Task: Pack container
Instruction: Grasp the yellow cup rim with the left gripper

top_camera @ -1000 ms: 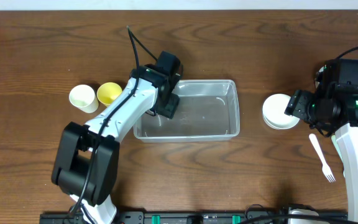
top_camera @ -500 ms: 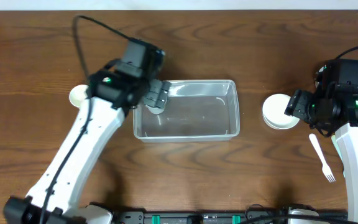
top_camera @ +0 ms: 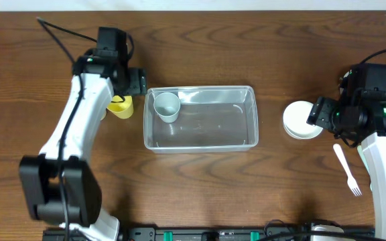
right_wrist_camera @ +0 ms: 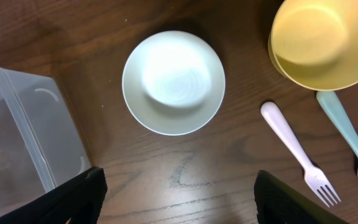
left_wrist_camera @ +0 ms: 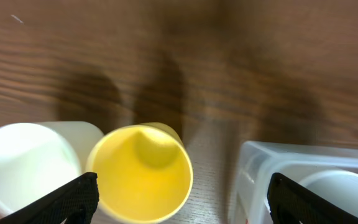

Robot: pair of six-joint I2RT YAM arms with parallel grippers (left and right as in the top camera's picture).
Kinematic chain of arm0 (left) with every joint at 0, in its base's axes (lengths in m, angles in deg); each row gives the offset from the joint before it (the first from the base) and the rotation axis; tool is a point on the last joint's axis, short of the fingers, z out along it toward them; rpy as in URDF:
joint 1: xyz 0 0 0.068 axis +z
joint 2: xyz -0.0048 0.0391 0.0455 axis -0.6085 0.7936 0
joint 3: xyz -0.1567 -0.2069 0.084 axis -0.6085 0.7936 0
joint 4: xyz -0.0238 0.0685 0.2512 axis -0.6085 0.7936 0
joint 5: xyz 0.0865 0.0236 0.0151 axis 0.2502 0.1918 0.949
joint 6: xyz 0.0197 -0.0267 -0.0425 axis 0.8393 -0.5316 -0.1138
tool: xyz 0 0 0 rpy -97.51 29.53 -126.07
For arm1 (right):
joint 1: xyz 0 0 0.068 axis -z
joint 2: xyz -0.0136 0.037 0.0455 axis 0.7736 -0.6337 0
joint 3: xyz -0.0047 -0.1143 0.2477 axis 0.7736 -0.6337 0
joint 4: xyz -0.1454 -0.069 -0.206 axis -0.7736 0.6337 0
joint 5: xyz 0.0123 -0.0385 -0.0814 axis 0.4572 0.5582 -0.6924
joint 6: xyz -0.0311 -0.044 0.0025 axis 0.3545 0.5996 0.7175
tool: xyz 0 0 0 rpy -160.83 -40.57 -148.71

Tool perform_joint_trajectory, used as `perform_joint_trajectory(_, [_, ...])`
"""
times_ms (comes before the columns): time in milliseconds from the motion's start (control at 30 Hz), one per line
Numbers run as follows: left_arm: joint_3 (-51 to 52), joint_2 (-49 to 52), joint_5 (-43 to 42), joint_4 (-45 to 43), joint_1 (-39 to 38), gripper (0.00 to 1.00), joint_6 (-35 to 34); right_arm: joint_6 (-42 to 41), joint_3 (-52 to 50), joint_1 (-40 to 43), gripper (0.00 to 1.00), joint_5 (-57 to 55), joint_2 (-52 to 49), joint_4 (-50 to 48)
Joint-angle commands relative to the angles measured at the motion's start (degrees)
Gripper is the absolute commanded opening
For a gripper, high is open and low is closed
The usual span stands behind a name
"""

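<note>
1. A white cup point(left_wrist_camera: 27, 165) was seen at the far left of the table, mostly covered by the left arm in the overhead view.
2. A yellow cup point(top_camera: 120, 106) was placed just beside it, upright and with its mouth open upward. Whether the two cups touched could not be told.
3. The left gripper point(top_camera: 137, 82) was held above the table between the yellow cup and the container. Its fingers point(left_wrist_camera: 73, 199) were spread wide apart and nothing was held between them.
4. The container point(top_camera: 213, 127) was found near the middle of the table, between the two arms, with its open side up and its long side running left to right.
5. A pale cup point(top_camera: 167, 105) was standing upright inside the container, in its far left corner.
6. A white bowl point(top_camera: 299, 120) was set on the table to the right of the container, apart from it.
7. The right gripper point(right_wrist_camera: 179, 180) was kept over the right edge of this bowl. Its fingers were also wide apart, and nothing was gripped.
8. A white fork point(right_wrist_camera: 297, 152) was laid on the table to the right of the bowl.
9. A yellow bowl point(right_wrist_camera: 322, 40) was seen beyond the fork, and a teal spoon point(right_wrist_camera: 350, 146) was lying beside the fork on its right.
</note>
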Motion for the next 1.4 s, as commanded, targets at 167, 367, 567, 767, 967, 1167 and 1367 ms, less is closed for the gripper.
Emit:
perform_joint_trajectory(167, [-0.7,7.0,-0.9,0.8,0.0,0.87,-1.6,2.3,-0.3,0.4,0.78,-0.2,0.0,0.5])
perform_joint_trajectory(367, [-0.7,7.1,-0.9,1.0,0.0,0.66,-1.6,2.3,-0.3,0.4,0.78,-0.2,0.0,0.6])
perform_joint_trajectory(567, [1.1,7.5,-0.9,1.0,0.0,0.6,-1.6,2.3,-0.3,0.3,0.78,-0.2,0.0,1.1])
perform_joint_trajectory(767, [1.2,9.8,-0.9,1.1,0.0,0.61,-1.6,2.6,-0.3,0.4,0.78,-0.2,0.0,1.6])
perform_joint_trajectory(967, [1.2,11.3,-0.8,1.0,0.0,0.61,-1.6,2.8,-0.3,0.4,0.78,-0.2,0.0,1.9])
perform_joint_trajectory(1167, [1.2,11.3,-0.7,1.3,0.0,0.49,-1.6,2.8,-0.3,0.4,0.78,-0.2,0.0,1.9])
perform_joint_trajectory(1367, [1.2,11.3,-0.7,1.8,0.0,0.36,-1.6,2.8,-0.3,0.4,0.78,-0.2,0.0,1.9])
